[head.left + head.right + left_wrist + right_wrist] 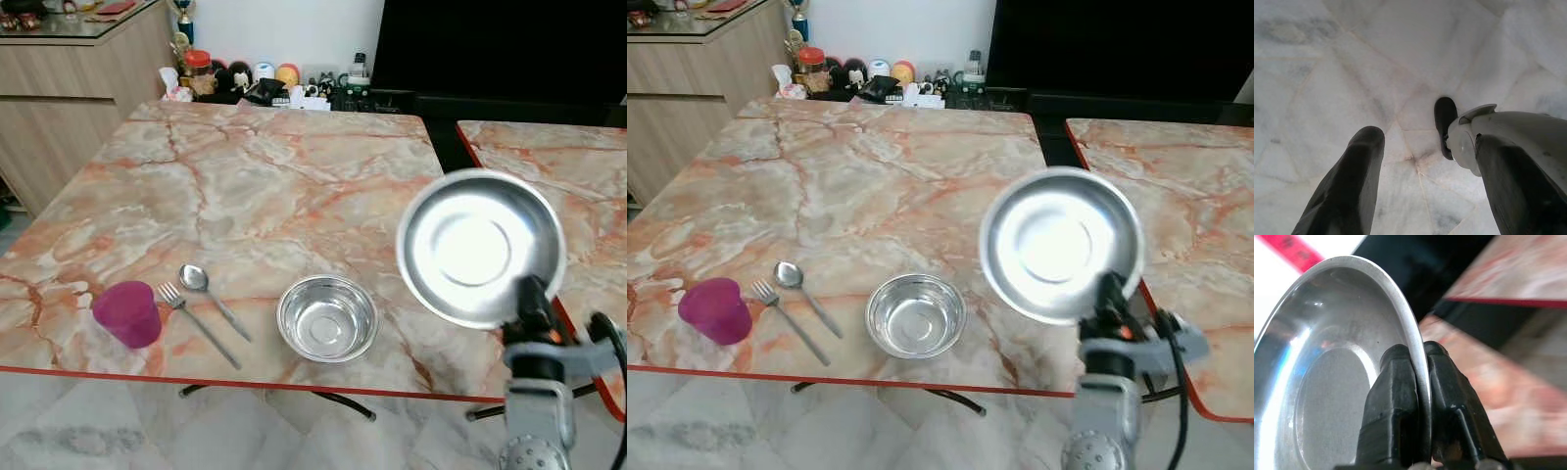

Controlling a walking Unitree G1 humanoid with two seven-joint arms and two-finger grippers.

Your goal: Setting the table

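a shiny steel plate [480, 245] is held by the right gripper [534, 294], tilted nearly upright with its hollow face turned toward the camera, above the right edge of the marble table [255, 186]. in the right wrist view the two black fingers [1391, 401] are seen pinched tight on the plate's rim, one on each face. the plate is carried in the air at about 4 o'clock from the table's middle, over the gap toward a second marble table [558, 157] at 3 o'clock.

on the near edge of the table a steel bowl [327, 318] is set upright at about 6 o'clock. a spoon [211, 294] and a fork [196, 321] are laid side by side at 7 o'clock, just apart from each other, both slanted. a purple cup [128, 313] is stood beside the fork, nearer the left corner.

at 12 o'clock, past the far edge, a clutter of small jars and toys [255, 83] is seen before a white wall, left of a dark screen [500, 44]. a wooden cabinet [69, 88] is seen at 10 o'clock.

the left gripper [1425, 171] is hung over the pale tiled floor [1327, 58], its fingers spread wide with nothing between them.
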